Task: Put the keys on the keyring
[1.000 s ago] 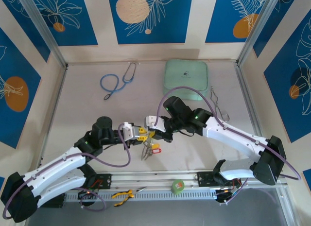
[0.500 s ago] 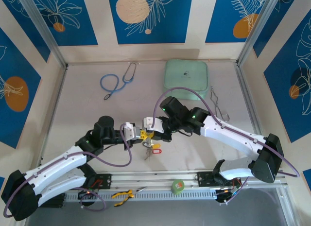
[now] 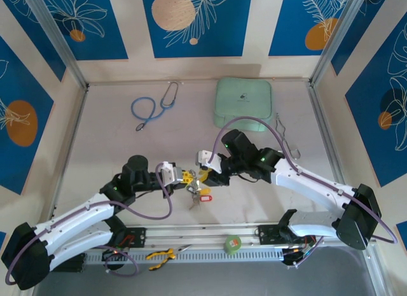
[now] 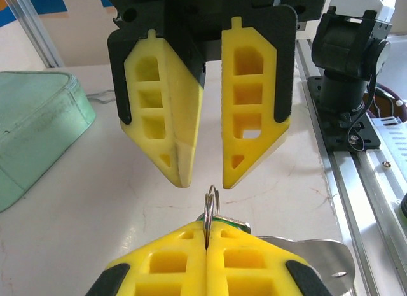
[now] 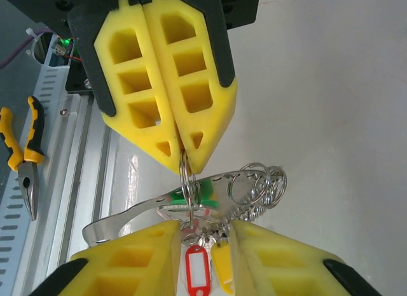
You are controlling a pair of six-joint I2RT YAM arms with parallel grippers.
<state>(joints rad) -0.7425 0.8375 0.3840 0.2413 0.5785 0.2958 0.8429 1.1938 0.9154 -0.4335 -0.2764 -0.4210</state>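
Note:
My left gripper (image 3: 185,177) (image 4: 208,230) is shut on a small silvery split ring (image 4: 212,204), which stands edge-up out of its yellow pads. From that ring hang the keys (image 3: 200,197): a red tag (image 5: 197,272), a yellow tag (image 5: 223,265) and a green head (image 5: 205,191), bunched with several more split rings (image 5: 259,181). A curved silvery metal band (image 5: 117,225), seemingly the keyring, runs through the bunch. My right gripper (image 3: 203,176) (image 5: 203,231) faces the left one tip to tip. It is open, its fingers empty, their tips just short of the ring and the bunch.
A mint-green pouch (image 3: 243,102) lies at the back and a blue stethoscope (image 3: 151,109) at the back left. A thin wire object (image 3: 286,140) lies by the right rail. Pliers (image 5: 27,157) and a green tape roll (image 3: 233,244) sit on the front rail.
My left gripper has shut on the split ring. My right gripper has opened, let go of the bunch and drawn back slightly to the right.

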